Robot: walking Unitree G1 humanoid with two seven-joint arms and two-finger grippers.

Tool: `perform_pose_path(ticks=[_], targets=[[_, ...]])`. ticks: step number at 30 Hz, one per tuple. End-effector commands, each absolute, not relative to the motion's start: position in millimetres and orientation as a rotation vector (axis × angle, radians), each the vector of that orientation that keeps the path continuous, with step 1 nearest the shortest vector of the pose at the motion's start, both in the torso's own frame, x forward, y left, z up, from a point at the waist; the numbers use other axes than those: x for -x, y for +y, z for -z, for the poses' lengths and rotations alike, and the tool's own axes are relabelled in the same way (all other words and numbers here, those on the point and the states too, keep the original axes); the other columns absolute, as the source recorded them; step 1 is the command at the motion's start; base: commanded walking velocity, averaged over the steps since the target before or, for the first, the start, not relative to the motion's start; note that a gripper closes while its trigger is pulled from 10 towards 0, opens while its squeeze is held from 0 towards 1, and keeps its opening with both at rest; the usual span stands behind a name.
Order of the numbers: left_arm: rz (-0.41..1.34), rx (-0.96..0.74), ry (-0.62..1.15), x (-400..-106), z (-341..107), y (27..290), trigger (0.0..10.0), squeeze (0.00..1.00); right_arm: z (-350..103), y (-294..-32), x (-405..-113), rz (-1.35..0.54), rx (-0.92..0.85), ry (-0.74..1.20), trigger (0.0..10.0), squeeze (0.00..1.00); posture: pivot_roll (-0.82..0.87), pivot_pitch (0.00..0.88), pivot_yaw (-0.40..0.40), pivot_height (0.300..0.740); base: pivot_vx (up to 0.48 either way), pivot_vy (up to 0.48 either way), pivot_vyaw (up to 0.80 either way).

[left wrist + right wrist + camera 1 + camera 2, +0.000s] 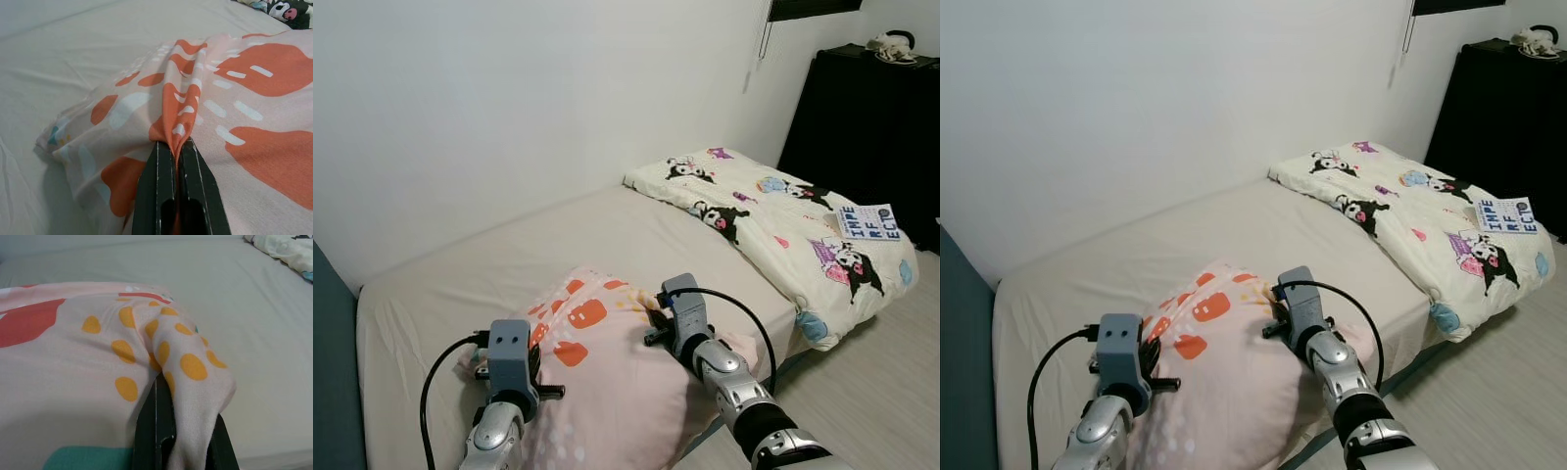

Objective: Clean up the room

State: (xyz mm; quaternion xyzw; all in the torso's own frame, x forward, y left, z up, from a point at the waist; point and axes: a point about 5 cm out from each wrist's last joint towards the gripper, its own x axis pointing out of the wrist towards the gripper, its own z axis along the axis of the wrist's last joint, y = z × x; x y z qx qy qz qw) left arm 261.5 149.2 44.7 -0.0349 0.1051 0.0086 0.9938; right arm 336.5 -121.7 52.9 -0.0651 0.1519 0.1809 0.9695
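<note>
Beige mattress (509, 264) is bearing the pink pillow (607, 382) at its near edge. I am pinching its cover with both claws, left gripper (177, 147) and right gripper (168, 382) clamped on folds at opposite ends, long axis spanning between them.

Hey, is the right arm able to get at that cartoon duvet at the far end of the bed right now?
Probably not: the right gripper is pinching the pink pillow, and the duvet lies well beyond it across bare mattress.

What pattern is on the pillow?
Pale pink pillow with orange blotches and white dashes, clearest in the left wrist view.
</note>
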Motion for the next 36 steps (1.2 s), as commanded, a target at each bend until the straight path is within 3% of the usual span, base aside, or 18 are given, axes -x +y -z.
perform_pose_path(ticks=[1,36], targets=[[-0.037,0.047,0.142,-267.7,-58.4,157.7,10.0,0.00,-54.9,-125.8,-337.3,-0.319,0.114,0.280,10.0,0.00,-0.05,0.000,-0.025,0.740,0.000,0.000,0.00],[0.008,0.025,0.145,-271.3,-60.4,156.0,10.0,0.00,-50.1,-131.4,-333.5,-0.265,0.096,0.280,10.0,0.00,-0.06,0.000,0.005,0.740,0.000,0.000,0.00]])
